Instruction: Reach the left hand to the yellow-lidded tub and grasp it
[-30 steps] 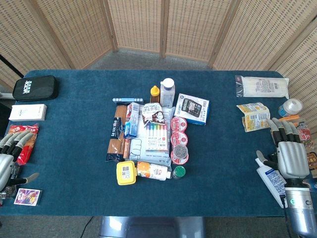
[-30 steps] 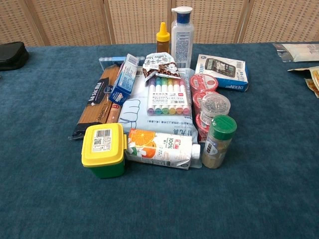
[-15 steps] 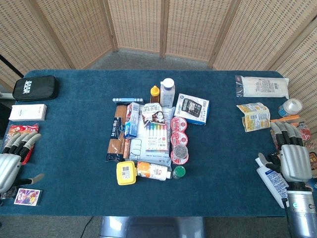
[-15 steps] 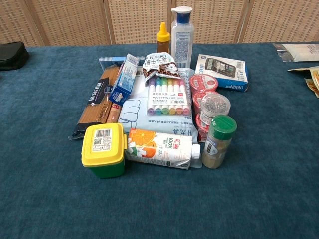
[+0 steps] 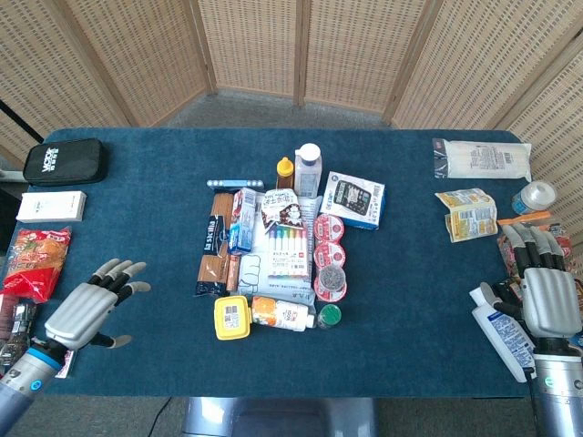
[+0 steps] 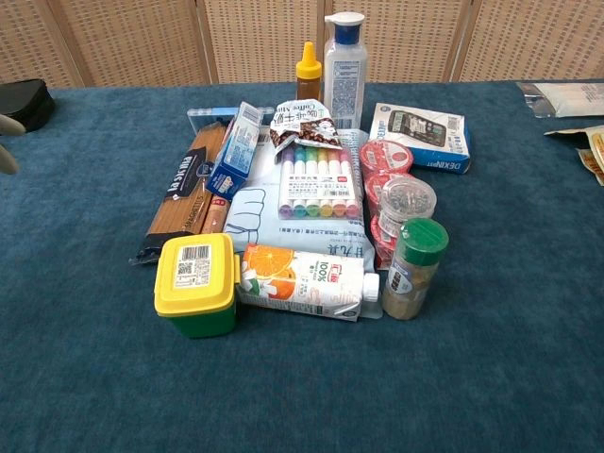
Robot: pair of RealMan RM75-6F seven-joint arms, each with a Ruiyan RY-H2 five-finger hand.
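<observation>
The yellow-lidded tub [image 5: 231, 317] has a green body and a barcode label on its lid; it stands at the front left of the central pile, next to an orange juice carton [image 5: 282, 314]. The chest view shows the tub [image 6: 196, 283] upright and untouched. My left hand [image 5: 88, 307] hovers over the blue table well to the left of the tub, fingers spread, holding nothing. Only a fingertip of the left hand [image 6: 8, 142] shows at the chest view's left edge. My right hand [image 5: 545, 291] stays at the table's right edge, fingers extended and empty.
The pile also holds pasta packets [image 5: 213, 255], a marker set [image 5: 285, 248], cups [image 5: 329, 259], a green-capped jar [image 5: 328, 316] and bottles [image 5: 307, 168]. A red snack bag [image 5: 32, 264], white box [image 5: 51, 207] and black pouch [image 5: 64, 161] lie left. Packets [image 5: 467, 214] and a tube [image 5: 499, 330] lie right.
My left hand has moved right and forward from the table's left edge toward the tub, fingers spreading. The right hand shifted slightly right. The objects stay put.
</observation>
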